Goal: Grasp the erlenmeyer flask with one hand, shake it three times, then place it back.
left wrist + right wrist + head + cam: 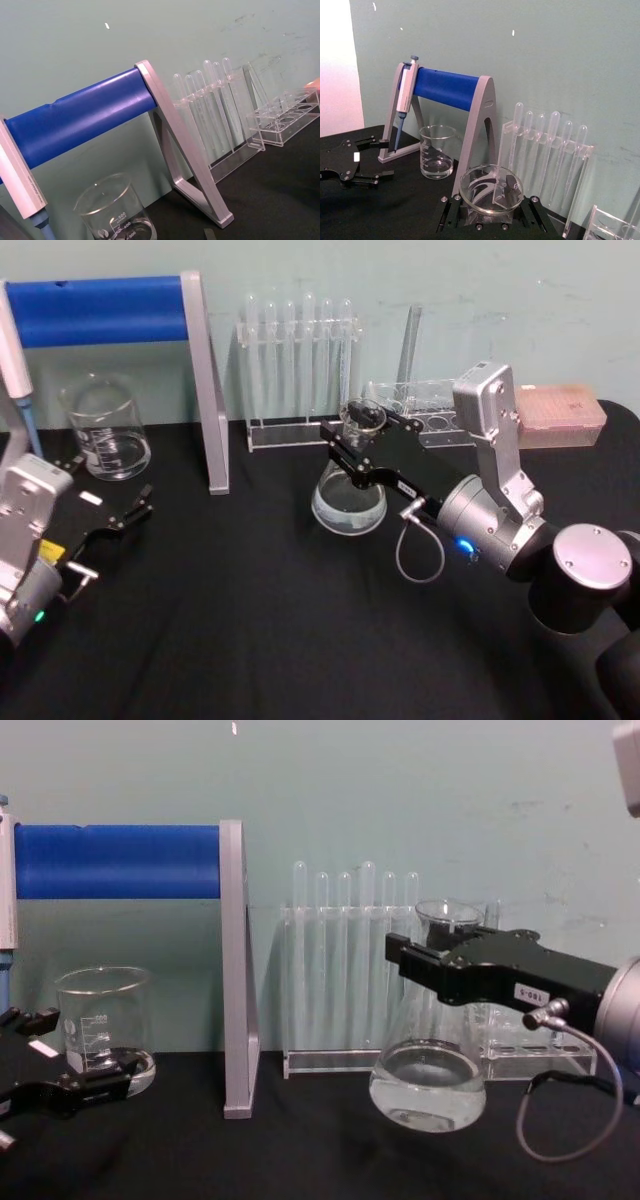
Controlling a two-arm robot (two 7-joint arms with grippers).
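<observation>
In the head view the hand point(362, 436) clamps the erlenmeyer flask point(348, 502) by its neck, the left gripper point(108, 485) parked with fingers spread far to its left. In the chest view the flask's base hangs just beneath the hand.

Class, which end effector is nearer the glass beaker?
Left. The left end effector sits open just in front of the beaker; the right end effector is beyond the stand, gripping the erlenmeyer flask.
</observation>
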